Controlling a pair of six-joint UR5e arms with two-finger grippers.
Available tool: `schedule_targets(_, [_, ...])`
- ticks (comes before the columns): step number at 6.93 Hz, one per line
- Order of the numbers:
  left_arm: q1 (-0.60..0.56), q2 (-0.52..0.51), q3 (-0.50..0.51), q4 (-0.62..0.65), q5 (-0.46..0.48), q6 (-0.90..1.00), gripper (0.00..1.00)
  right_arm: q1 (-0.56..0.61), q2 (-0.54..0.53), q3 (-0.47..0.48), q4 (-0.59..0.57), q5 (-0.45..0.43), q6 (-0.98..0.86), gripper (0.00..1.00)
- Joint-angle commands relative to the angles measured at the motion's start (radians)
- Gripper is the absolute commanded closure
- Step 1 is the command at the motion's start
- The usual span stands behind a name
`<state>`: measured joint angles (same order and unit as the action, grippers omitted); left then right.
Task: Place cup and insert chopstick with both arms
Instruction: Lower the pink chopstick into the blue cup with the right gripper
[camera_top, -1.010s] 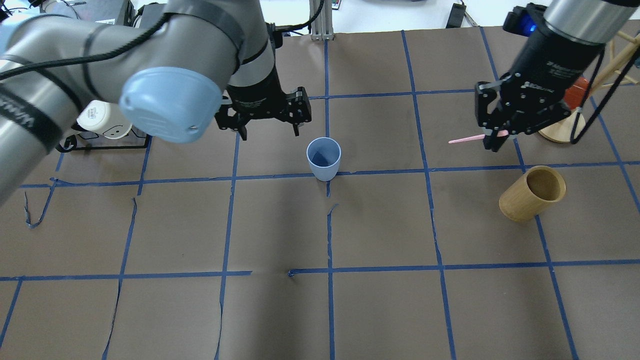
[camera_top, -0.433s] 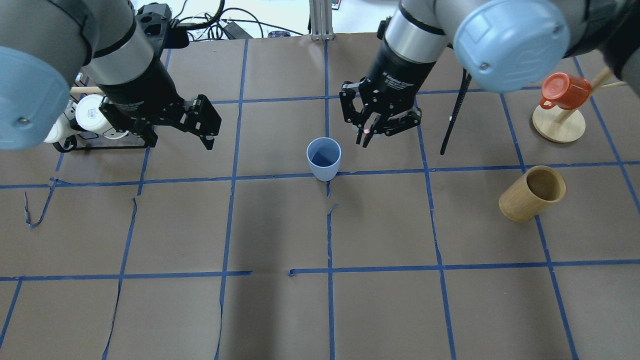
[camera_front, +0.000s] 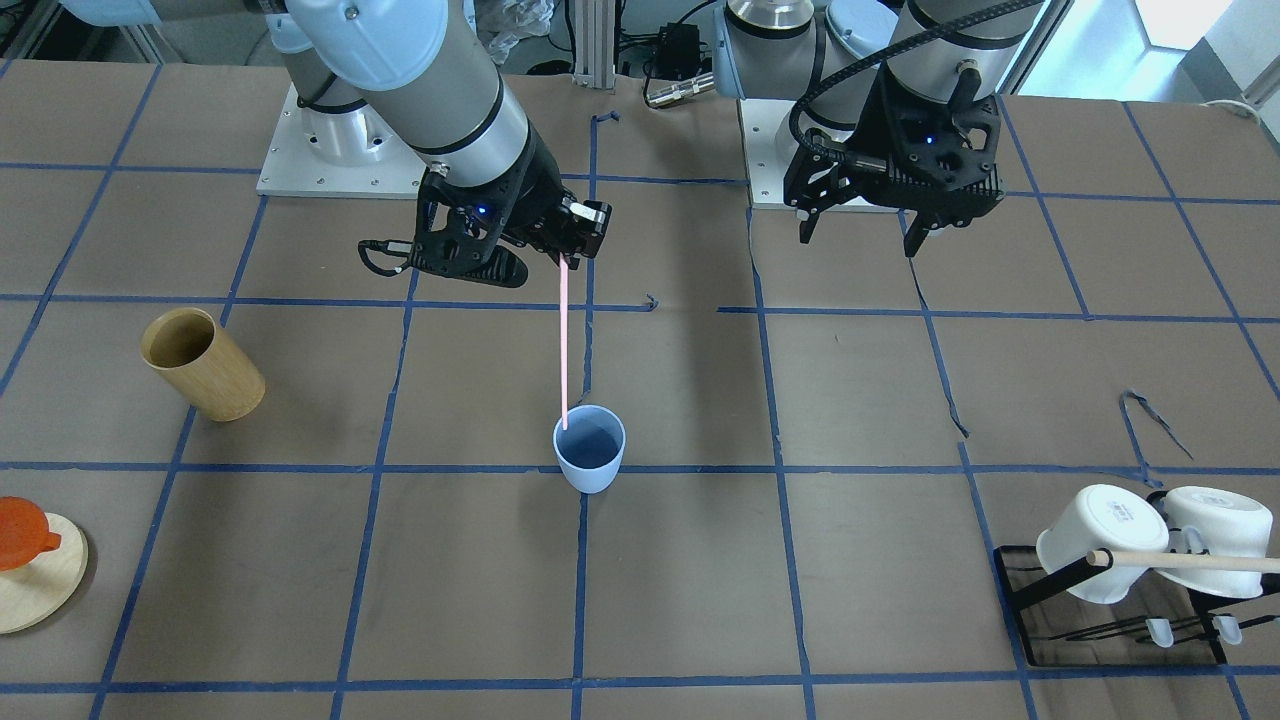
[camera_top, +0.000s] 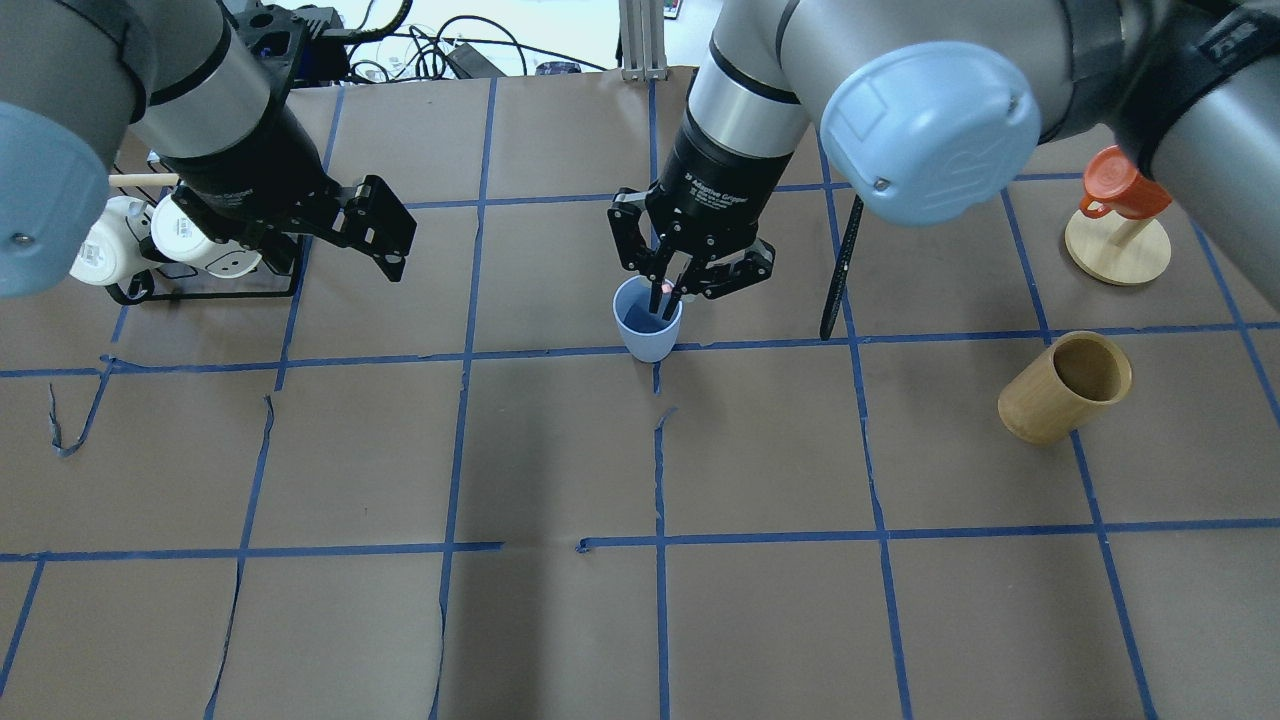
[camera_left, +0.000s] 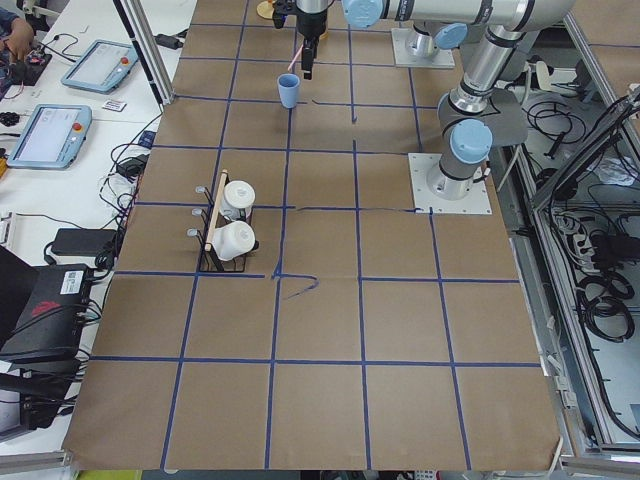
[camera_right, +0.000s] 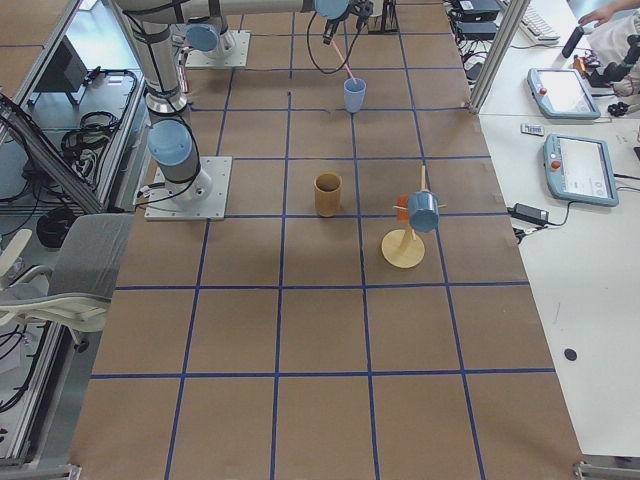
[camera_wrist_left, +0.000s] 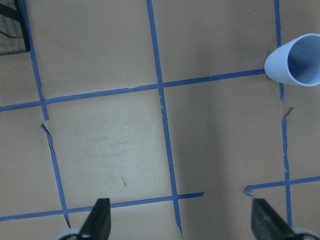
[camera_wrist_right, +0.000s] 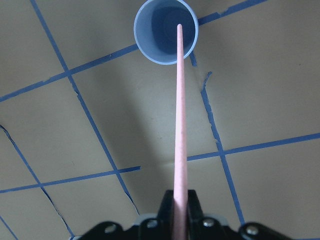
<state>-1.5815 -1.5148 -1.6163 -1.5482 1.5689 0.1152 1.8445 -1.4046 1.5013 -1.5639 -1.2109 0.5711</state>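
The light-blue cup (camera_front: 590, 455) stands upright on a blue tape line near the table's middle (camera_top: 647, 328). My right gripper (camera_front: 565, 257) is directly above it (camera_top: 668, 290), shut on the top end of the pale-pink chopstick (camera_front: 564, 350). The stick hangs vertically. In the right wrist view the chopstick (camera_wrist_right: 179, 125) points into the cup's mouth (camera_wrist_right: 150, 35), with its lower tip at rim level. My left gripper (camera_front: 858, 240) is open and empty, off to the cup's side near the mug rack (camera_top: 392, 245). Its fingers (camera_wrist_left: 97, 222) frame bare table, with the cup (camera_wrist_left: 295, 60) at the corner.
A tan wooden cup (camera_top: 1065, 388) stands upright to the right of the blue cup. An orange mug hangs on a wooden stand (camera_top: 1118, 240) at the far right. A black rack with two white mugs (camera_top: 180, 235) and a wooden rod stands at the left.
My right arm has carried the chopstick from the table's right side to over the cup and turned it vertical. My left gripper has drawn away from the cup towards the rack.
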Motion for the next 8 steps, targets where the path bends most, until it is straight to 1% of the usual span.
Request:
schedule_targets(1, [0.0, -0.007, -0.001, 0.025, -0.001, 0.0, 0.0, 0.009, 0.033, 0.002, -0.022, 0.007, 0.016, 0.94])
schedule_targets(3, [0.0, -0.01, 0.001, 0.026, 0.0, -0.002, 0.0, 0.01, 0.073, 0.003, -0.039, 0.008, 0.018, 0.91])
schedule_targets(5, [0.0, -0.011, 0.001, 0.028, -0.006, -0.002, 0.0, 0.012, 0.085, 0.011, -0.044, 0.008, 0.018, 0.76])
schedule_targets(6, [0.0, -0.01, 0.003, 0.028, -0.004, -0.002, 0.0, 0.012, 0.087, 0.011, -0.048, 0.008, 0.009, 0.63])
schedule_targets(7, [0.0, -0.01, 0.003, 0.026, -0.006, -0.002, 0.0, 0.012, 0.099, 0.013, -0.1, 0.004, 0.016, 0.33])
schedule_targets(8, [0.0, -0.007, 0.001, 0.026, -0.006, -0.002, 0.0, 0.012, 0.101, 0.011, -0.131, -0.005, 0.018, 0.2])
